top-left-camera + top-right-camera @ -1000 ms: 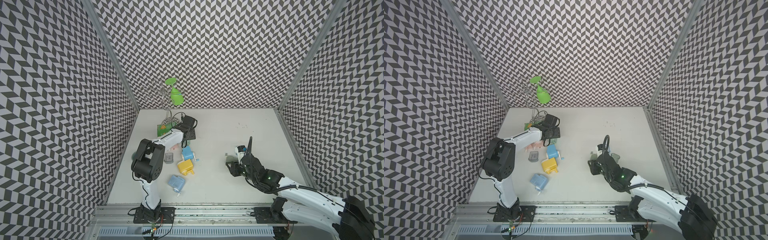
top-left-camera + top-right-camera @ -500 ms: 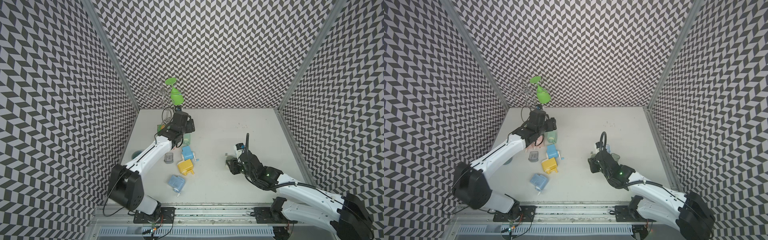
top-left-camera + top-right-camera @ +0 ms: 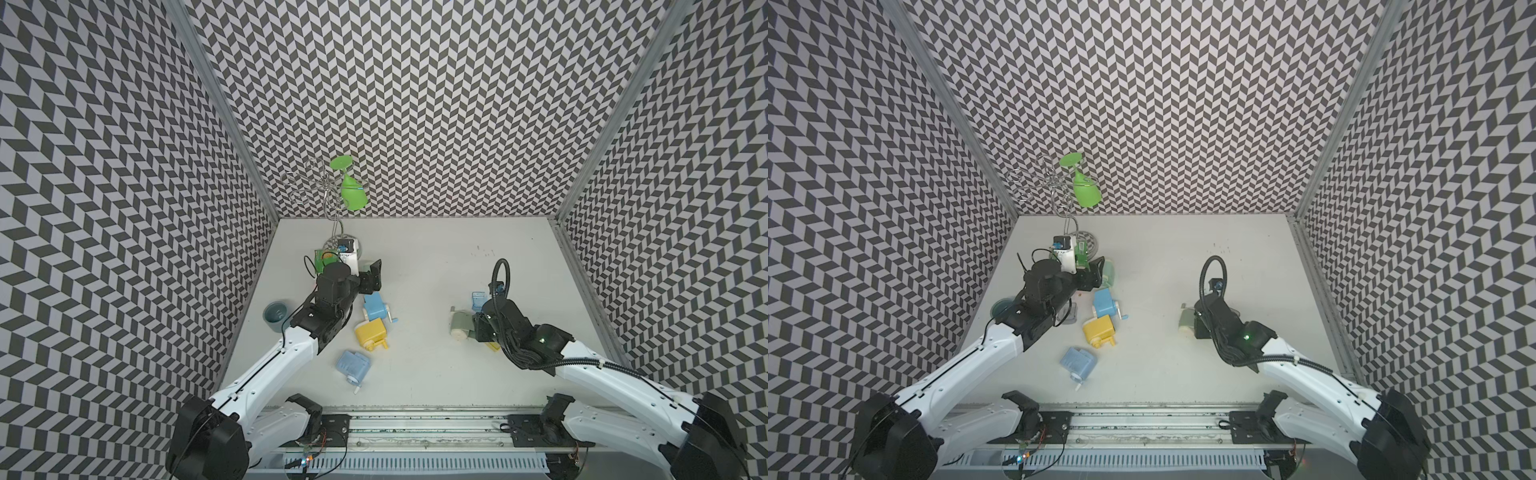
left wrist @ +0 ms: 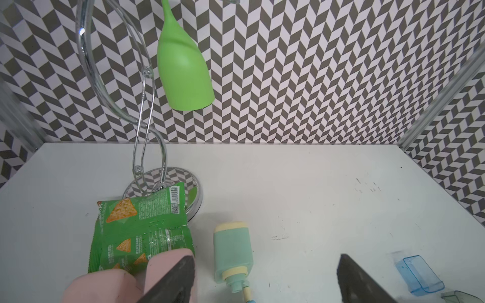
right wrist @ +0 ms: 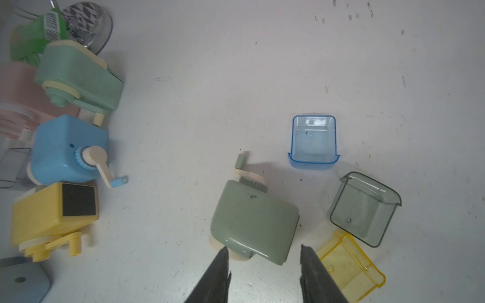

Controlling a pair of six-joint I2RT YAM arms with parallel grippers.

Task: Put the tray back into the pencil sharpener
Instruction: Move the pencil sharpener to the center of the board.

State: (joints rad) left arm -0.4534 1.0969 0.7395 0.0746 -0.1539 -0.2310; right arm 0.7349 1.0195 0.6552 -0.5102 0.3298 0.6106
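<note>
Left gripper (image 4: 267, 258) is seen spread wide near the worktop's (image 3: 436, 374) far-left corner, by the mint sharpener (image 4: 232, 249). Toward the right edge, the grey sharpener (image 5: 254, 217) is laid on its side. Right gripper (image 5: 263, 248) is part-spread, jaws set either side of that sharpener's end, possibly touching; a clamp cannot be told. Grey tray (image 5: 363, 210) is left out, just beside the sharpener, with yellow tray (image 5: 349, 265) beside it. Blue tray (image 5: 313, 139) is set apart.

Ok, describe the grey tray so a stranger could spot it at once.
On the white table, one grey-green sharpener lies alone at the right gripper. Three clear trays lie beside it. The grey tray is the smoky dark one, between the blue tray and the yellow tray.
</note>
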